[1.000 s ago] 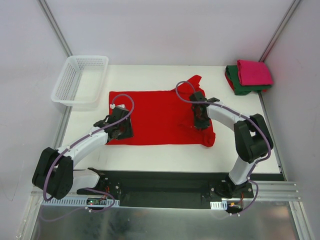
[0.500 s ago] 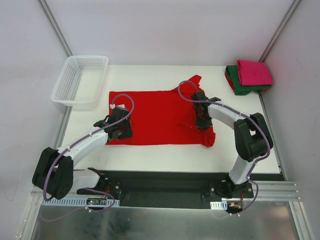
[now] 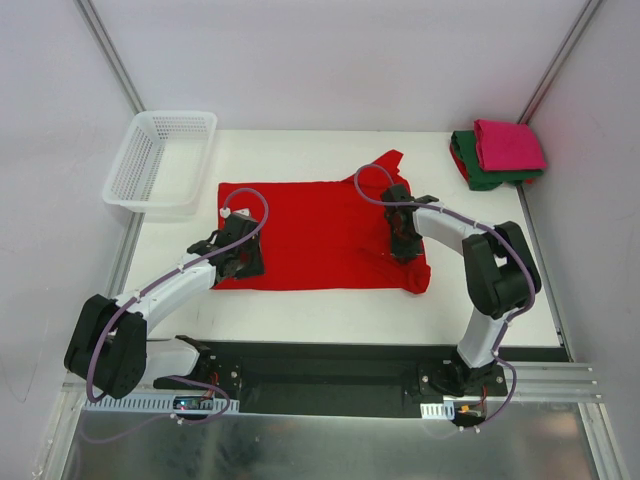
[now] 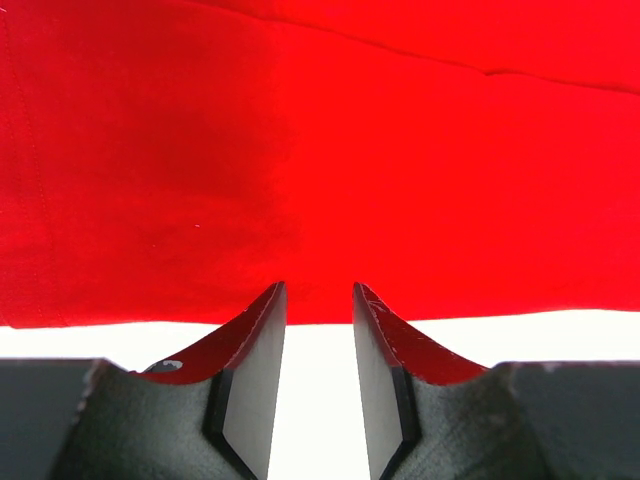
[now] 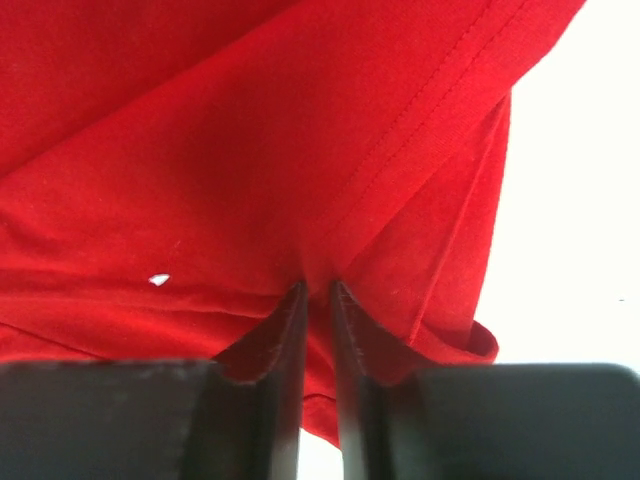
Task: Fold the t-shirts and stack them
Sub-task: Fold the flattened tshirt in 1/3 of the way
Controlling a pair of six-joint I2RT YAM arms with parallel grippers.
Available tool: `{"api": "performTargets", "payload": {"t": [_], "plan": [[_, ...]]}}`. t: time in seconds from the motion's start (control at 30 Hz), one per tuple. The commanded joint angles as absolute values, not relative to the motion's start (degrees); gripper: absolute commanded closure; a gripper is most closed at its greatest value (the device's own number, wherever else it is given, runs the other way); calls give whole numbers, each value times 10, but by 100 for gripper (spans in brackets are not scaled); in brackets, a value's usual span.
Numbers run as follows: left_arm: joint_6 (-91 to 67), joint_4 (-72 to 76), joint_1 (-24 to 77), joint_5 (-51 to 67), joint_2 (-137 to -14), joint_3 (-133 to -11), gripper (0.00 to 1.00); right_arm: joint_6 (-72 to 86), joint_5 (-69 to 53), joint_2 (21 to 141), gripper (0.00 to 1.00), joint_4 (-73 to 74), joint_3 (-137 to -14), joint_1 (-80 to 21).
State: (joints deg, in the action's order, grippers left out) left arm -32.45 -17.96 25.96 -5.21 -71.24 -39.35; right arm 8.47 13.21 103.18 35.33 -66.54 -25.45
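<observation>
Little has shifted since a second back: in the top view the right arm's elbow has drawn a touch inward, while both grippers sit at almost the same spots on the red t-shirt (image 3: pixel 320 235). That shirt lies spread flat mid-table (image 3: pixel 330 310). The left gripper (image 3: pixel 243 262) is at the shirt's near left corner and the right gripper (image 3: pixel 403 240) is on its right end, by the sleeve. Counted from above, there are four t-shirts. One is that red one, and the magenta t-shirt (image 3: pixel 508 144) lies folded on top of the folded dark green t-shirt (image 3: pixel 480 175) and another red one in the far right corner. One white basket (image 3: pixel 125 175) stands at the far left, and two arms are at work.

From the left wrist, the fingers (image 4: pixel 262 330) stand parted with bare table showing between them. Their tips just reach the shirt's near hem, and I see no cloth clamped. The risk here is closing on too little hem, or on none, so this corner stays behind in a lift.

From the right wrist, the fingers (image 5: pixel 290 320) are pinched nearly together on a pucker of red cloth, beside a doubled sleeve fold (image 5: pixel 450 330). If only one layer is caught, I judge the sleeve could flop loose. If the right side rises while the left has no hold, the fold would likely come out skewed and drag across the table.
</observation>
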Motion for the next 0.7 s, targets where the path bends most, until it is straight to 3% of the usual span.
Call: {"api": "performTargets", "payload": {"t": [0.0,0.03,0.13,0.67], "plan": [[-323,-184,265,-72,-714,-388,68,91,124,1039,87,352,-666,-253],[-323,-184,266,-73,-715,-388,68,91,124,1036,93,352,-664,-253],[-324,-185,265,-73,-718,-389,69,89,131,1026,99,351,-664,-253],[-326,-181,266,-70,-726,-395,70,76,148,953,99,402,-709,-254]]}}
